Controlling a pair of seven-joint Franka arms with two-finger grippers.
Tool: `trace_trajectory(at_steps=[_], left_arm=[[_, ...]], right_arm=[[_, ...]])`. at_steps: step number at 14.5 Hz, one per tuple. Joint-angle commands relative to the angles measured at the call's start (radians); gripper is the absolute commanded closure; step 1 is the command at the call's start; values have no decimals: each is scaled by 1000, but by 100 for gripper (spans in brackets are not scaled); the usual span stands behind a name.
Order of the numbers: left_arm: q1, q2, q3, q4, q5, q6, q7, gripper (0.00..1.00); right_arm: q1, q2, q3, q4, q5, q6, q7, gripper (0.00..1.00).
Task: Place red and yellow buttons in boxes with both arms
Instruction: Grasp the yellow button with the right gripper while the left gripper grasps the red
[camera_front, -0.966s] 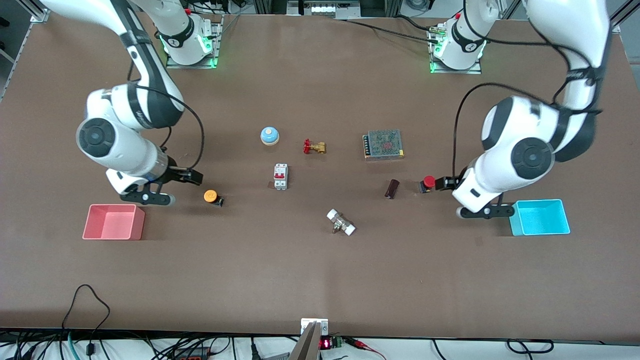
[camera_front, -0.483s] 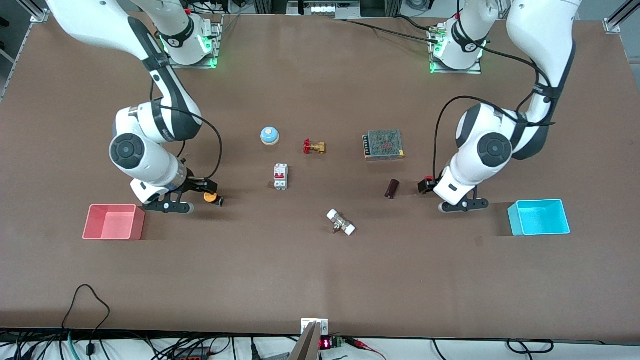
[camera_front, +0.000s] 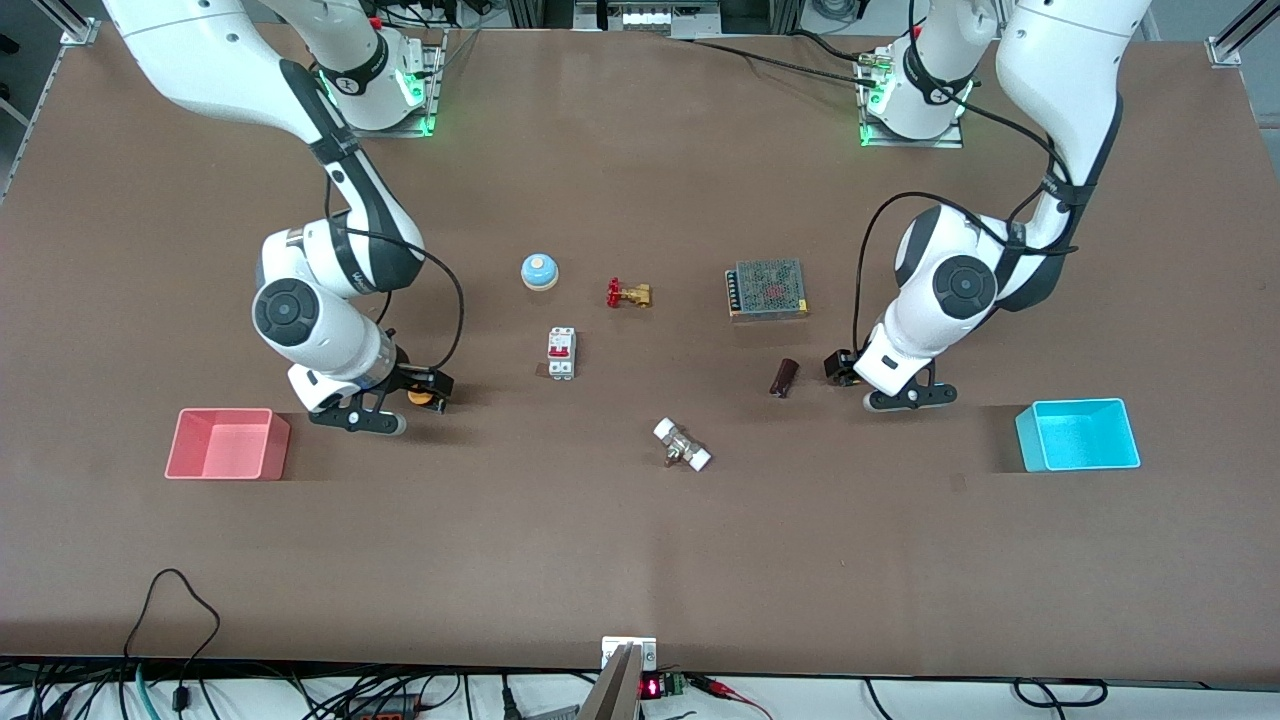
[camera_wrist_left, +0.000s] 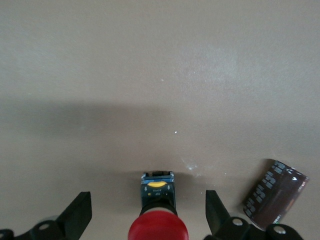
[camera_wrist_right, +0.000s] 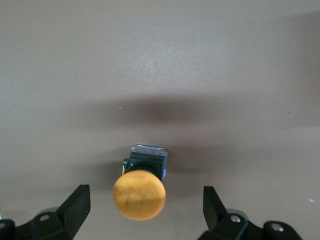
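Note:
The orange-yellow button (camera_front: 420, 397) lies on its side on the table, between the open fingers of my right gripper (camera_front: 427, 386). In the right wrist view its cap (camera_wrist_right: 139, 195) sits midway in my right gripper (camera_wrist_right: 145, 200), touching neither finger. The red button (camera_wrist_left: 158, 227) lies the same way inside my open left gripper (camera_wrist_left: 148, 210). In the front view my left gripper (camera_front: 838, 367) covers the red cap. The pink box (camera_front: 228, 445) stands empty toward the right arm's end. The cyan box (camera_front: 1080, 437) stands empty toward the left arm's end.
A brown cylinder (camera_front: 784, 377) lies close beside the left gripper and also shows in the left wrist view (camera_wrist_left: 274, 197). Mid-table are a blue-domed bell (camera_front: 539, 270), a brass valve (camera_front: 628, 294), a circuit breaker (camera_front: 561, 353), a power supply (camera_front: 767, 288) and a white fitting (camera_front: 682, 445).
Both arms have swung toward the table's middle and come down. Each open gripper now straddles its button instead of standing beside it. The buttons have not moved.

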Motion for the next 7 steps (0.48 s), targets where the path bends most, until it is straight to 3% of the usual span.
trace_trajectory(at_steps=[1,3,4,5,6,7], left_arm=[[-11,15,3,-48,21,96,-24,2],[-11,20,3,-48,21,100,-24,10],[-13,20,3,-48,21,100,-24,23],[-11,20,2,-48,21,100,-24,40],[-13,20,2,-45,21,98,-19,64],[-13,20,2,-45,21,98,-21,74]], right_arm=[[7,20,-3,0,-29,26,25,0],[7,30,-3,0,-31,36,25,0],[7,34,-3,0,-31,41,25,4],[7,34,-3,0,-31,41,23,14],[9,34,-3,0,-31,41,23,26],[10,34,-3,0,-31,41,22,38]])
